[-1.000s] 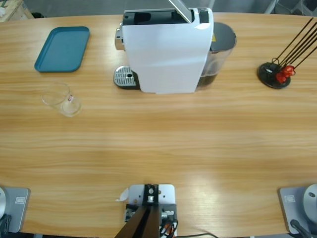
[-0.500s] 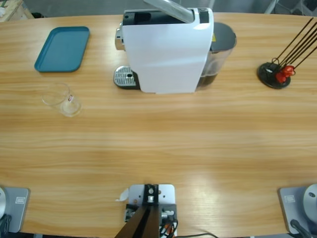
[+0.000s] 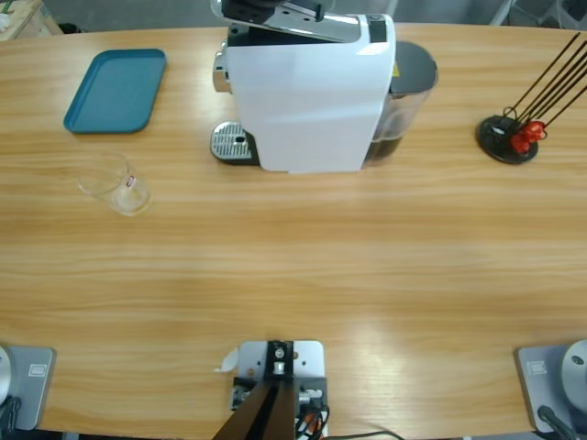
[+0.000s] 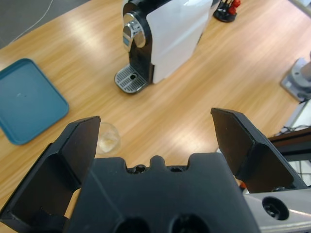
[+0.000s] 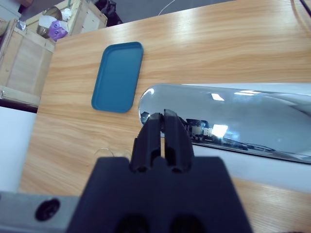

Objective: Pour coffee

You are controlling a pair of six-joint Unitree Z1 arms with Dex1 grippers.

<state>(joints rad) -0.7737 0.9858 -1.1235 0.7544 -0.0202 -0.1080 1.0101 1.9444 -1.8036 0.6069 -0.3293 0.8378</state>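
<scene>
worktop (image 3: pixel 293 275) of pale wood carries a white coffee machine (image 3: pixel 312 96) at 12 o'clock, its dark round tank (image 3: pixel 408 92) touching its right side and a perforated drip tray (image 3: pixel 231 142) at its left foot. a teal tray (image 3: pixel 116 90) lies at 10 o'clock, and a clear glass cup (image 3: pixel 110 179) stands just below it, well apart from the machine. a black stand with thin rods and a red piece (image 3: pixel 514 136) sits at 3 o'clock. nothing stands between cup and drip tray.

right claw (image 5: pixel 163 133) has its jaws pressed together, tips resting on the machine's chrome lever (image 5: pixel 228 121); in the high view only a dark edge of it (image 3: pixel 248 9) shows at the top border, the arm cut off. left claw (image 4: pixel 155 141) gapes wide, gripping nothing, high over the worktop with the cup beyond its left jaw; it does not show in the high view.

coffee cannot be made out: the cup looks clear, and the machine's spout is hidden from above.

against a second ago, the lever has swung down from raised to nearly flat on the machine's top, and the dark claw has come into the top edge.
</scene>
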